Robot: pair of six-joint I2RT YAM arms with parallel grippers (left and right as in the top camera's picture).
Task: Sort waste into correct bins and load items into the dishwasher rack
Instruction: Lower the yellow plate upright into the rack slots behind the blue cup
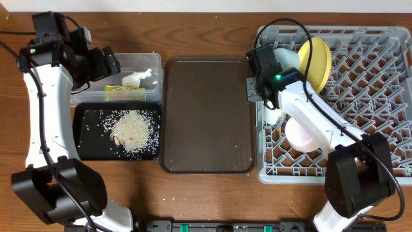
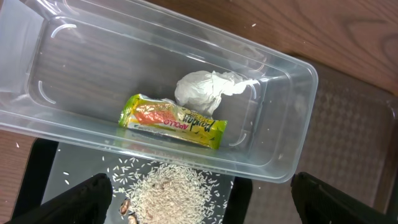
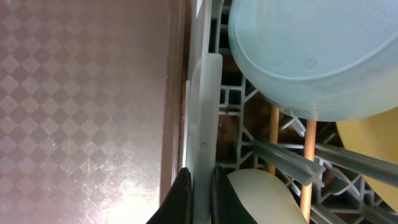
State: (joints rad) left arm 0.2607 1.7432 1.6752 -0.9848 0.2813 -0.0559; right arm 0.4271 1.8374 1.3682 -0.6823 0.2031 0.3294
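On the far left of the wooden table (image 1: 206,200) the left gripper (image 1: 109,62) hangs over the clear tub (image 1: 96,95). Its fingers (image 2: 81,199) are spread wide apart and hold nothing. Inside the tub the yellow-green wrapper (image 2: 173,121) lies flat along the wall that faces the black tray. The crumpled tissue (image 2: 205,90) sits just behind it, touching it or nearly so. The black tray (image 1: 87,145) lies right against the tub. It holds the rice (image 1: 132,129) in a loose heap, with stray grains scattered around it and some brownish bits mixed in. Next comes the brown tray (image 1: 206,113), set between the two bins and the rack (image 1: 373,103). The right gripper (image 3: 202,180) is at the rack's left wall, one finger on either side of it and pressed close, clamped on that wall as far as the wrist view shows. In the rack, the blue bowl (image 3: 311,56) sits in the far left corner near the gripper. The two chopsticks (image 3: 308,162) lie side by side under the bowl among the pegs. The yellow plate (image 1: 315,61) stands on edge just right of the bowl. Closer to the front, partly hidden by the arm, are a small white cup (image 1: 275,116) (only part of it shows) and the white bowl (image 1: 301,136), both among the pegs.
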